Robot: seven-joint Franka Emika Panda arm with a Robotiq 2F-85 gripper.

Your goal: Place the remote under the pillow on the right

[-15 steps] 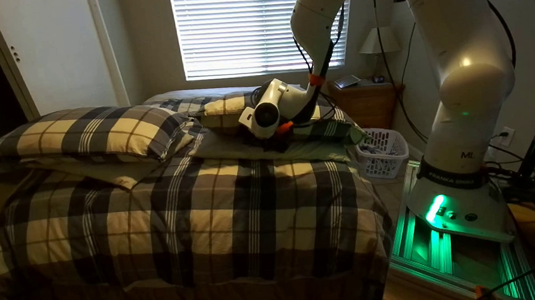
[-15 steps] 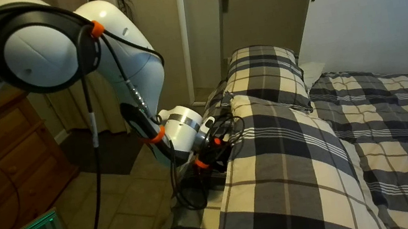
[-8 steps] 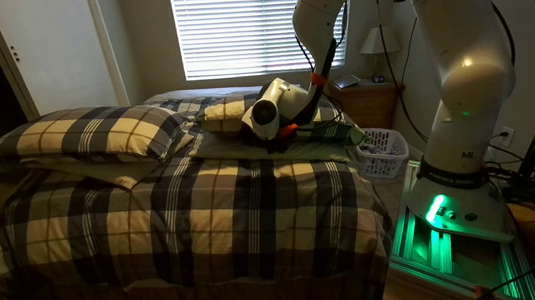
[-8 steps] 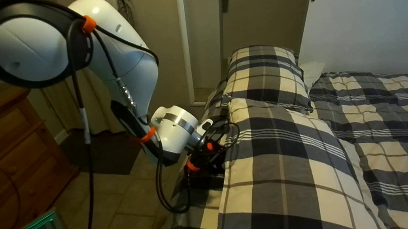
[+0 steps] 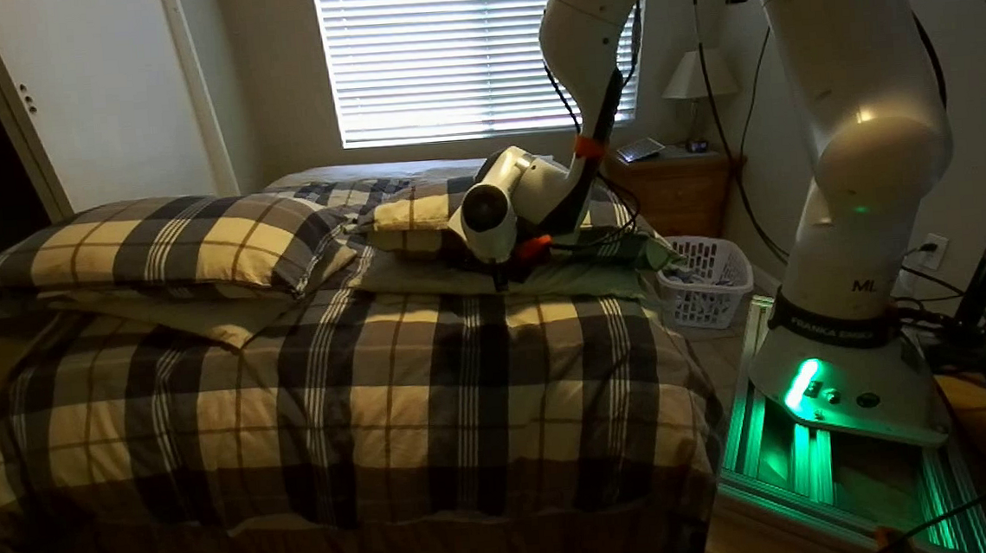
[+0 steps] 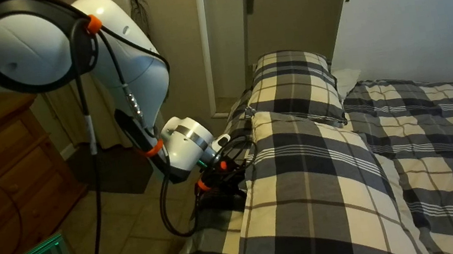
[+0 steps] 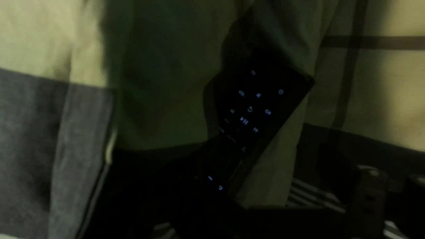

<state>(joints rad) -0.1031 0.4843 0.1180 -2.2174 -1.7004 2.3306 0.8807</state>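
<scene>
In my wrist view a slim black rectangular remote point(image 7: 254, 124) with small pale button legends lies aslant among folds of dim greenish cloth point(image 7: 166, 99). Its upper end meets a dark fold and its lower end is lost in shadow; whether it is under the flattish cream-and-navy plaid pillow point(image 6: 315, 194) I cannot tell. I see my black end effector point(image 5: 500, 276) pointing downward, low and just beside one long edge of that pillow. The light there is poor, but its jaws are almost fully apart, not clamped on the remote. My orange-banded white jointed arm point(image 6: 144, 76) bends down to it. In both exterior views a plumper plaid pillow point(image 5: 170, 243) of the same pattern sits beside the flattish one, and a matching plaid bedspread point(image 5: 398, 405) spreads underneath. In an exterior view a white plastic slotted laundry basket point(image 5: 704, 314) stands near my arm's base, and white slatted blinds point(image 5: 443, 54) cover a bright window.
</scene>
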